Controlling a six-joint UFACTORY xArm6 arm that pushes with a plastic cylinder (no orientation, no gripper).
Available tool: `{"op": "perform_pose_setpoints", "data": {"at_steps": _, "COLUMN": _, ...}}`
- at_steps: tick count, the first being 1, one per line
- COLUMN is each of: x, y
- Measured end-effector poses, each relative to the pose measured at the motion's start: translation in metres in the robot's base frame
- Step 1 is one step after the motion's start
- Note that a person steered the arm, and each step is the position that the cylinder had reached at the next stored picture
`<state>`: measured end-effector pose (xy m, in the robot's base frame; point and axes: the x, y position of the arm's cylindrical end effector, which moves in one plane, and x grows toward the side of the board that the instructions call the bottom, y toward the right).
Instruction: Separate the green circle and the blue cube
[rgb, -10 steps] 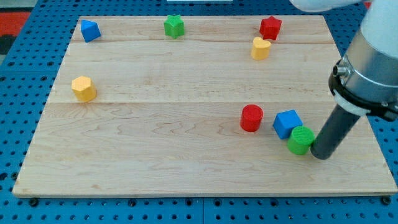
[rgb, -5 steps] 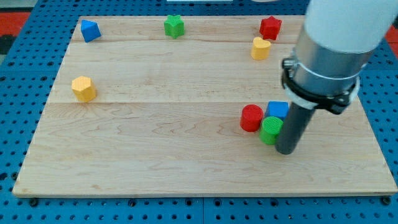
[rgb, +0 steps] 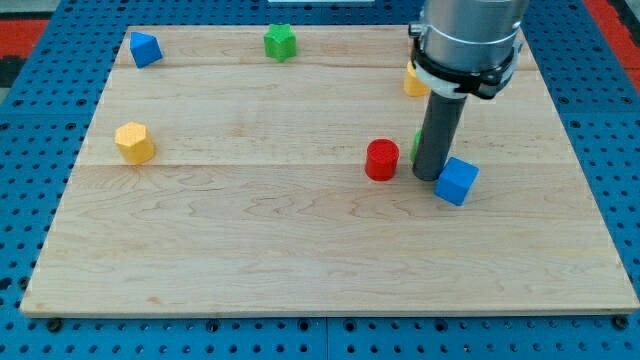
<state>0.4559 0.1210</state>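
My tip (rgb: 429, 178) down on the pale wooden table (rgb: 250, 240), between the red cylinder block (rgb: 381, 160) at the view's left and the blue cube (rgb: 456, 181) touching or just beside it at the view's right. Green circle (rgb: 416, 146) almost wholly hidden behind the rod, only a sliver showing. No fingers on this rod, so nothing held. Yellow hexagonal block (rgb: 134, 142) well apart at the view's left.

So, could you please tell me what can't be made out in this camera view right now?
- Green circle: only a sliver shows at the rod's left edge; the rod hides the rest, so its gap from the blue cube is unclear.
- Yellow block: mostly behind the arm, shape unreadable.
- My tip: whether it touches the blue cube cannot be told.
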Motion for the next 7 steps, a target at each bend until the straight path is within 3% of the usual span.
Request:
{"op": "perform_pose_setpoints", "data": {"at_steps": 2, "x": -0.014, "y": 0.015}}
{"op": "perform_pose_setpoints", "data": {"at_steps": 3, "x": -0.014, "y": 0.069}}
{"op": "perform_pose_setpoints", "data": {"at_steps": 4, "x": 0.019, "y": 0.064}}
{"op": "perform_pose_setpoints", "data": {"at_steps": 7, "x": 0.024, "y": 0.044}}
